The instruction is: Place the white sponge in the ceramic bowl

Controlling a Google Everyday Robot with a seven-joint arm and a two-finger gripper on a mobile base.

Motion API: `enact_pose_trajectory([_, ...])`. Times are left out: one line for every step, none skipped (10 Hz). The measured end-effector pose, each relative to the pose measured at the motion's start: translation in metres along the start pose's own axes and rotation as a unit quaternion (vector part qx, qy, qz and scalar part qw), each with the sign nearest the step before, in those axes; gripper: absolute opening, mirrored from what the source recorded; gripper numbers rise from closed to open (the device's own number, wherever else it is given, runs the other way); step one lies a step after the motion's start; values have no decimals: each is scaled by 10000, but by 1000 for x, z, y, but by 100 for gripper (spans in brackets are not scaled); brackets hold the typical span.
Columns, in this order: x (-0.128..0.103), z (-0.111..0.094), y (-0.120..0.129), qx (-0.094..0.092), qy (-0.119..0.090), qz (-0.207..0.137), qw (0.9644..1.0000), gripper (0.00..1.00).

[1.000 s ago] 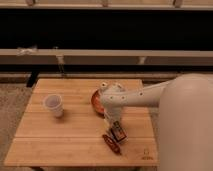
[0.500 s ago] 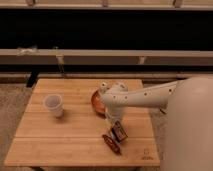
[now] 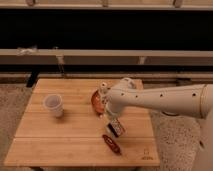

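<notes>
The orange-red ceramic bowl sits on the wooden table a little right of its middle, and my white arm hides its right part. My gripper is in front of the bowl's right side, at the end of the arm that reaches in from the right. I see no white sponge apart from the gripper; it is hidden or cannot be told from the white gripper parts.
A pale translucent plastic cup stands on the table's left part. A small dark part of my gripper shows just in front of the arm, and a red wrapped item lies nearer the front edge. A rail and a dark wall run behind the table.
The bulky upper part of my arm has drawn back to the right. The gripper has risen in front of the bowl. The cup and the red item have not moved.
</notes>
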Motion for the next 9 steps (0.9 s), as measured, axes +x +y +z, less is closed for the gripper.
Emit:
enact_pose_trajectory([-8,2,14,-181,-269,-352,9989,14])
enact_pose_trajectory([-15,4,25,-378,-560,-648,9956,26])
enact_pose_trajectory([-18,7,28,-506,-773,-840,9922,35])
enact_pose_trajectory([-24,11,30,-597,-926,-1018,9887,45])
enact_pose_trajectory([-27,18,30,-674,-1136,-1176,9842,58])
enact_pose_trajectory([-28,20,28,-720,-1305,-1247,9809,65])
enact_pose_trajectory([-29,22,26,-747,-1502,-1270,9776,75])
enact_pose_trajectory([-32,24,26,-771,-1567,-1286,9762,80])
enact_pose_trajectory([-34,25,26,-791,-1604,-1282,9755,80])
